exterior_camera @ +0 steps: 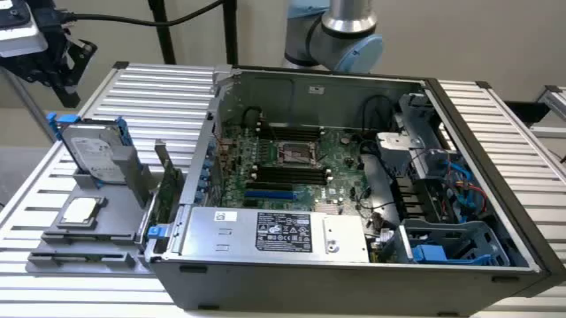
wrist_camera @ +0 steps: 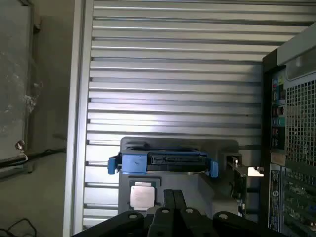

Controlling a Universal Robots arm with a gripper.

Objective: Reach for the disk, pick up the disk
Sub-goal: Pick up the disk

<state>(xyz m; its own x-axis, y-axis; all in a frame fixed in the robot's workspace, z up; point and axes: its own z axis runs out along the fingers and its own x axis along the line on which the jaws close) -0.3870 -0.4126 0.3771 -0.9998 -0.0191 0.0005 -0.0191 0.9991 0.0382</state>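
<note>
Your counter (exterior_camera: 159, 86) carries the open computer case (exterior_camera: 354, 278). On the exterior view's left of it, a grey rack (exterior_camera: 106, 233) holds the disk (exterior_camera: 93, 156) upright. Your fingers (wrist_camera: 168, 200) hover above it, pressed together, holding nothing.

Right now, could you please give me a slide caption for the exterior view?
Shut claw hangs above the disk, upright in its grey holder beside the open computer case.

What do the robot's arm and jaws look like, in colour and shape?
The arm is a silver tube with pale blue joint caps. The jaws are black and narrow. A white block sits above them, with a black cable.
</note>
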